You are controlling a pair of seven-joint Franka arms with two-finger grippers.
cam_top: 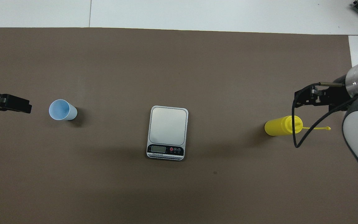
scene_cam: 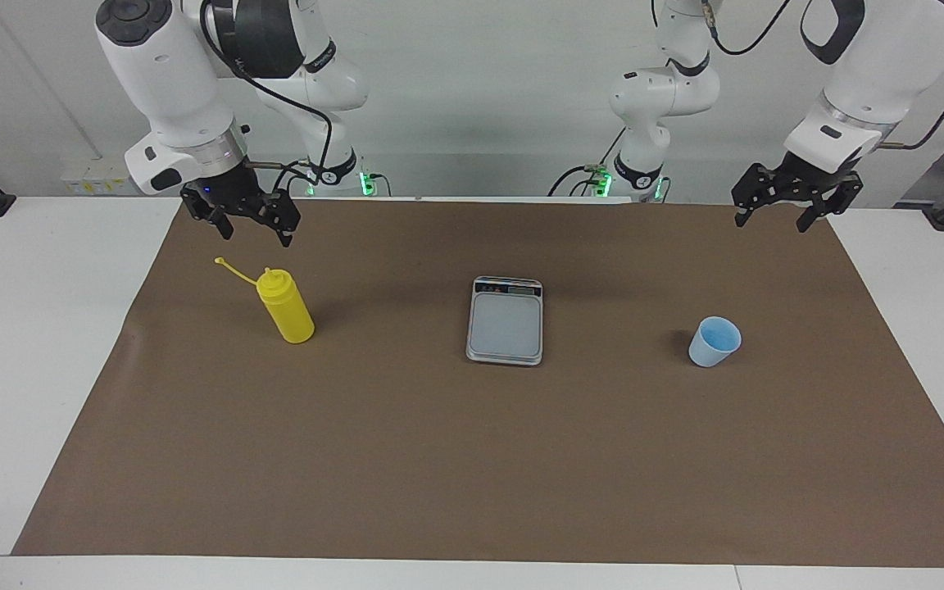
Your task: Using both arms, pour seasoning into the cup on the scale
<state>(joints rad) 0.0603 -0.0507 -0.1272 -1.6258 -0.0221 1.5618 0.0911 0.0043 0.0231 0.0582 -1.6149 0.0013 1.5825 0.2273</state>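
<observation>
Two open grippers hang clear of the scale (scene_cam: 505,320), nothing held.
Yellow squeeze bottle (scene_cam: 286,306) stands upright below the right gripper (scene_cam: 250,230); blue cup (scene_cam: 714,341) sits toward the left gripper (scene_cam: 780,220), off the scale.

Both arms hang raised, wrists pointing down; left gripper (scene_cam: 771,215) and right gripper (scene_cam: 255,229) are both in the air with jaws spread

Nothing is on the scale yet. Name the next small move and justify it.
Probably lower the left gripper onto the small light-blue plastic cup: it stands on the brown mat, apart from the flat silver-grey scale, whose plate is bare.
</observation>
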